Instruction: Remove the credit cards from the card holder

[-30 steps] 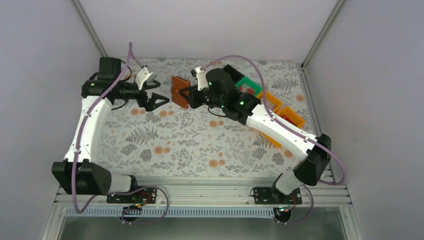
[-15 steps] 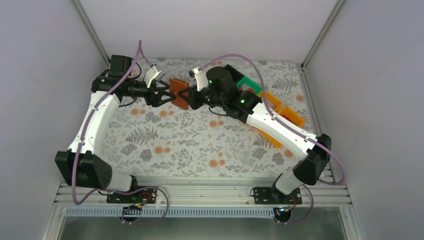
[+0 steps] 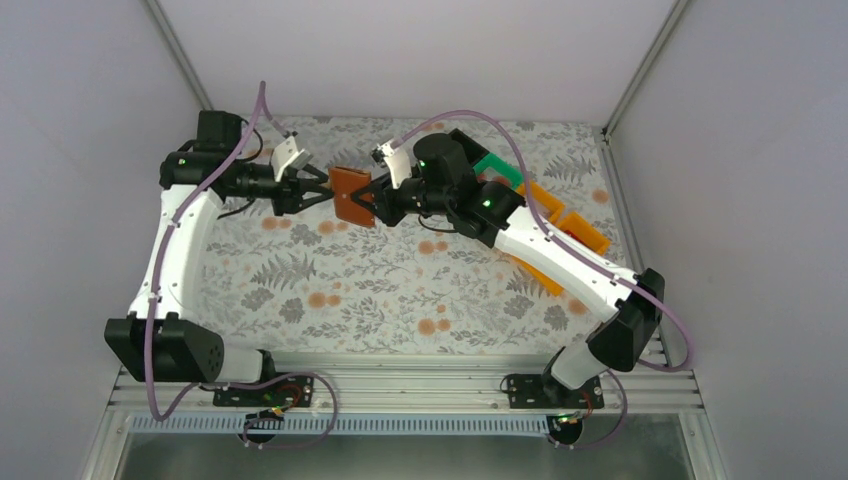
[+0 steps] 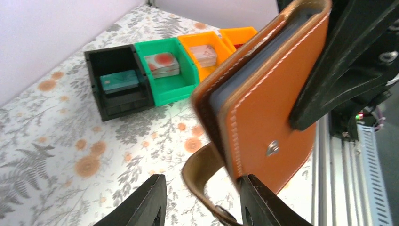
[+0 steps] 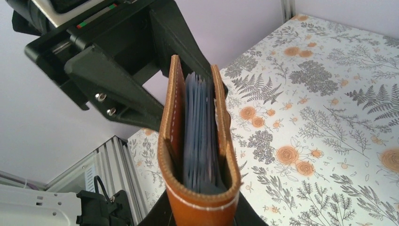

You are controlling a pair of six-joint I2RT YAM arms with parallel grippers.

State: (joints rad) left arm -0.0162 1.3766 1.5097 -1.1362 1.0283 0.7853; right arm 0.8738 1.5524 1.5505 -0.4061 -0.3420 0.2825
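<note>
card holder (image 3: 352,194) is mid-air over the far middle of the table (image 3: 400,290), clamped edge-on in right gripper (image 3: 371,200). left gripper (image 3: 328,190) moved in since a second ago (was wide). Its fingers (image 4: 141,207) now sit narrower, straddling the snap strap (image 4: 202,174), with a gap left.

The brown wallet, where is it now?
Top view: the card holder is held above the far middle of the table, clamped by the right hand, the left hand straddling its other edge.
</note>
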